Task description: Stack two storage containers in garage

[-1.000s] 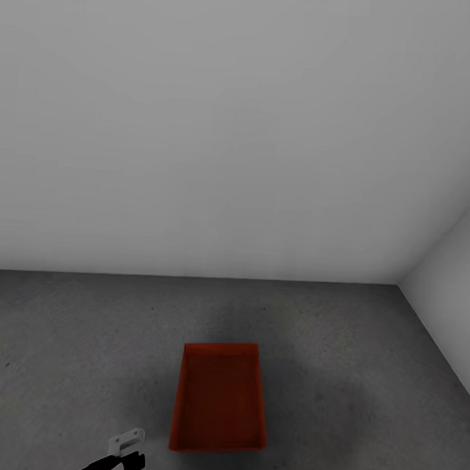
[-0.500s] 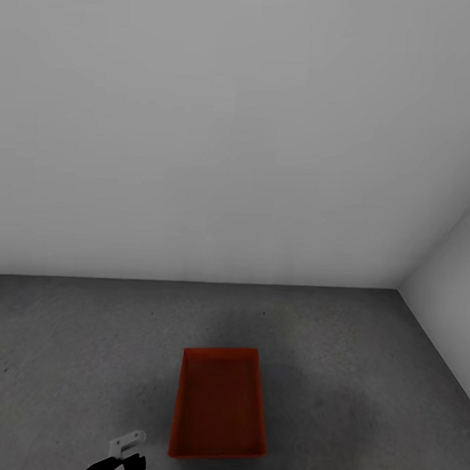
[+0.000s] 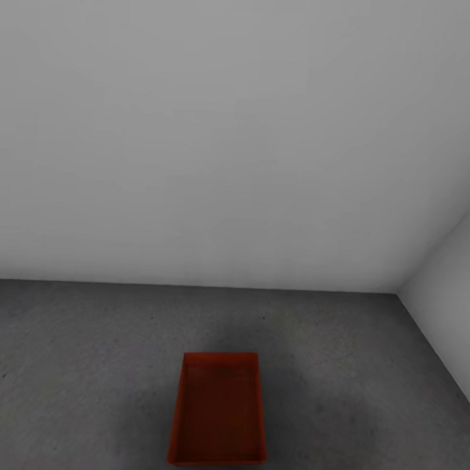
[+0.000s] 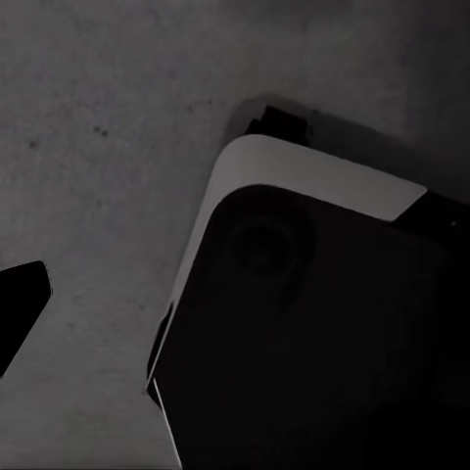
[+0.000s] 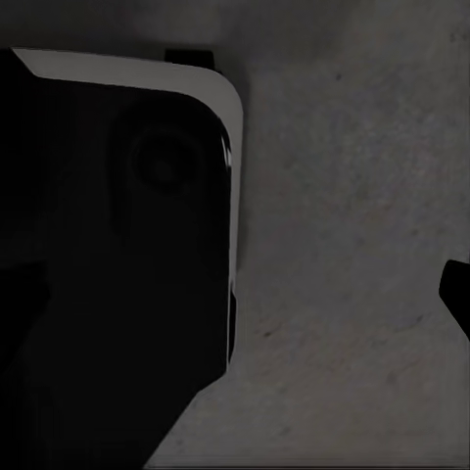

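Note:
One orange-red storage container [image 3: 218, 409] stands open-top on the dark grey concrete floor [image 3: 72, 365] of the garage, near the bottom middle of the head view. Whether a second container is nested in it I cannot tell. In the left wrist view my left gripper [image 4: 235, 323] points down at the floor, with one dark fingertip [image 4: 20, 315] at the picture's edge and nothing held. In the right wrist view my right gripper [image 5: 235, 289] does the same, and its fingertip [image 5: 456, 290] is also at the edge.
A plain white wall [image 3: 239, 139] runs behind the container and meets a side wall [image 3: 451, 299] in a corner at the right. Both wrist views look down on my own dark base with its white rim [image 4: 313, 176] [image 5: 127, 70] over the concrete.
The whole head view has shifted, so the floor line and the container sit lower in the picture. My left gripper, at the bottom edge before, has dropped out of the head view.

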{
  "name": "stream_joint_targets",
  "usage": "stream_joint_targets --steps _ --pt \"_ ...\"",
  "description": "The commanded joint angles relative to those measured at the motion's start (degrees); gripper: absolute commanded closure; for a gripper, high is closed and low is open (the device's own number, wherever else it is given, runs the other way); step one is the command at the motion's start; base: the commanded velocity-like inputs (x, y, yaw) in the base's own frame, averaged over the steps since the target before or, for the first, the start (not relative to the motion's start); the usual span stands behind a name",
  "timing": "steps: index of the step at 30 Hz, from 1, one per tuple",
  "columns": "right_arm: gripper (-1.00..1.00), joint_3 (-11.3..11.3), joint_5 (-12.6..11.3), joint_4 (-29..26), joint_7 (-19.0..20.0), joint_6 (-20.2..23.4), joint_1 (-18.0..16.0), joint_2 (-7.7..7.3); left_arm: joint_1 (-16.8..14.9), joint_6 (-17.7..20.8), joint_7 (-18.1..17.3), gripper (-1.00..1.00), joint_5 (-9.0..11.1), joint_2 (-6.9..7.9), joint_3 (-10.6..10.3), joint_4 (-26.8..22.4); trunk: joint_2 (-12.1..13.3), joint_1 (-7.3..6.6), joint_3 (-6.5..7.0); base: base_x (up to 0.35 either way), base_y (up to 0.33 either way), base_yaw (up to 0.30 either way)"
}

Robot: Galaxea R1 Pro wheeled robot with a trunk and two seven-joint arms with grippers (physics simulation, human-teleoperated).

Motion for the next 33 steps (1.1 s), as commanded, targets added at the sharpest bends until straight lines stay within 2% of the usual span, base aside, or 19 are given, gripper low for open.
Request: stream_joint_targets --steps 1,33 --pt "-1.00 0.48 -0.54 0.18 -0.04 -0.40 0.08 -0.01 0.16 0.13 0.17 -1.00 -0.02 0.08 0.41 -0.02 -0.03 0.00 0.05 0.000 0.000 0.000" --pt "-1.00 0.46 -0.54 0.16 -0.10 -0.31 0.38 0.04 0.50 0.00 0.21 -1.00 -0.53 0.19 0.32 -0.57 -0.03 0.00 3.00 0.000 0.000 0.000"
